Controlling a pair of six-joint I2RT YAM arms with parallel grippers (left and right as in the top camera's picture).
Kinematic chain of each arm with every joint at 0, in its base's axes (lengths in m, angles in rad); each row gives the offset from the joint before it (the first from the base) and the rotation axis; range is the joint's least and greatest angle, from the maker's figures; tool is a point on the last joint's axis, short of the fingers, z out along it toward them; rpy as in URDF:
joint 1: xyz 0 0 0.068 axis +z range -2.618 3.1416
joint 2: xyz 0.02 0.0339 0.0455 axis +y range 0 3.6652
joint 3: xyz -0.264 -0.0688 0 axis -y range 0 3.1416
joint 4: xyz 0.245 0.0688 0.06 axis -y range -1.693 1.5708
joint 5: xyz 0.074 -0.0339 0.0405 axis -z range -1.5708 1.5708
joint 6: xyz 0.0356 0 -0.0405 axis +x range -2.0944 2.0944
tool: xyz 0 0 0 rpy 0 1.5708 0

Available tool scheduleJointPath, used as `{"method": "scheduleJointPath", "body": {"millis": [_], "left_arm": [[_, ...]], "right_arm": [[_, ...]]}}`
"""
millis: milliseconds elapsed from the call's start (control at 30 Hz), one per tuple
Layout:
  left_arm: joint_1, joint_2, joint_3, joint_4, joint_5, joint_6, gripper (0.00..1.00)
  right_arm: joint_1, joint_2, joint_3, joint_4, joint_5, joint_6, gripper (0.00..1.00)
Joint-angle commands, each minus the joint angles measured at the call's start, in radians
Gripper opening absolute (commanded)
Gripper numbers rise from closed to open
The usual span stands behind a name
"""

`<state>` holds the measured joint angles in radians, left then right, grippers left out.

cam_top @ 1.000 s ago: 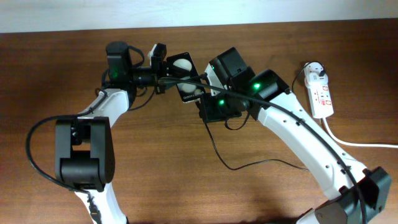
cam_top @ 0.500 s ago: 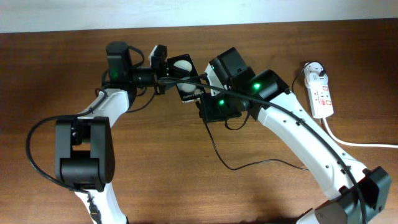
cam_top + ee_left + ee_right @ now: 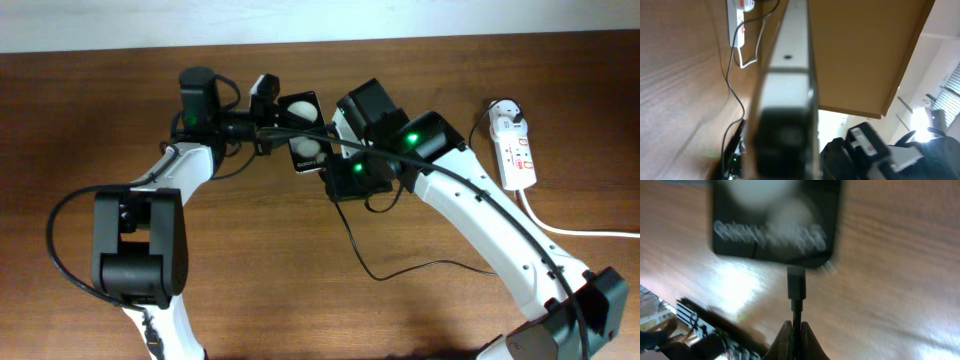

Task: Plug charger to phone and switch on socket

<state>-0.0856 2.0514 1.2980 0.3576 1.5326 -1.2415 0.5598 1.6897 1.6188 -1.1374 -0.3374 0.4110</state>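
Observation:
My left gripper (image 3: 272, 128) is shut on the black phone (image 3: 306, 132) and holds it tilted above the table. In the left wrist view the phone's edge (image 3: 787, 95) fills the middle, blurred. My right gripper (image 3: 342, 172) is shut on the charger cable (image 3: 796, 311) just behind its connector tip (image 3: 795, 282). The tip touches the phone's bottom edge (image 3: 775, 225); I cannot tell whether it is seated. The thin black cable (image 3: 362, 262) loops over the table. The white adapter (image 3: 508, 117) sits in the white socket strip (image 3: 519, 155) at the right, which also shows in the left wrist view (image 3: 738, 21).
The socket's thick white cord (image 3: 570, 230) runs off to the right edge. The right arm's link (image 3: 500, 235) crosses the table's right half. The left arm base (image 3: 135, 250) stands at the front left. A wall lies beyond the table's far edge.
My left gripper and the phone have shifted slightly to the right, toward the right gripper. The right gripper has barely moved.

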Motion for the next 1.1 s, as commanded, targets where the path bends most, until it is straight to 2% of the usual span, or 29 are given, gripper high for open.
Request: {"method": "scheduleJointPath", "body": {"millis": [0, 67, 167, 233, 267, 300, 400, 533, 633, 767, 867, 1000, 1067], "left_arm": [[0.044, -0.017, 0.014, 0.005, -0.014, 0.045, 0.0], [0.045, -0.017, 0.014, 0.005, -0.014, 0.124, 0.0], [0.044, -0.017, 0.014, 0.005, -0.013, 0.137, 0.0], [0.044, -0.017, 0.014, 0.005, -0.014, 0.137, 0.0], [0.044, -0.017, 0.014, 0.005, -0.014, 0.137, 0.0], [0.044, -0.017, 0.014, 0.005, -0.013, 0.137, 0.0], [0.044, -0.017, 0.014, 0.0, -0.006, 0.122, 0.0], [0.045, -0.017, 0.014, -0.068, -0.002, 0.109, 0.0], [0.045, -0.017, 0.014, -0.068, -0.003, 0.037, 0.0], [0.046, -0.017, 0.014, -0.068, -0.01, 0.0, 0.0], [0.046, -0.017, 0.014, -0.068, -0.01, 0.0, 0.0], [0.046, -0.017, 0.014, -0.066, -0.01, 0.005, 0.0], [0.046, -0.017, 0.014, -0.066, -0.01, 0.076, 0.0]], "right_arm": [[0.003, 0.007, 0.0, -0.023, 0.004, -0.013, 0.04], [0.003, 0.007, 0.001, -0.014, -0.071, -0.064, 0.04], [0.003, -0.045, 0.001, -0.035, -0.216, -0.176, 0.04], [0.005, -0.157, 0.001, -0.043, -0.097, -0.201, 0.04], [0.016, -0.195, 0.001, -0.003, 0.04, -0.194, 0.04], [0.024, -0.208, 0.001, 0.056, 0.088, -0.186, 0.04], [0.029, -0.157, 0.0, 0.147, 0.087, -0.144, 0.04], [0.033, -0.024, 0.0, 0.089, 0.043, -0.047, 0.04], [0.058, -0.015, 0.0, 0.079, 0.042, -0.046, 0.04], [0.082, -0.015, 0.0, 0.077, 0.034, -0.009, 0.04], [0.082, -0.015, 0.0, 0.079, 0.035, 0.059, 0.04], [0.08, -0.015, 0.0, 0.086, 0.035, 0.082, 0.04], [0.08, -0.015, 0.0, 0.087, 0.035, 0.103, 0.04]]}}
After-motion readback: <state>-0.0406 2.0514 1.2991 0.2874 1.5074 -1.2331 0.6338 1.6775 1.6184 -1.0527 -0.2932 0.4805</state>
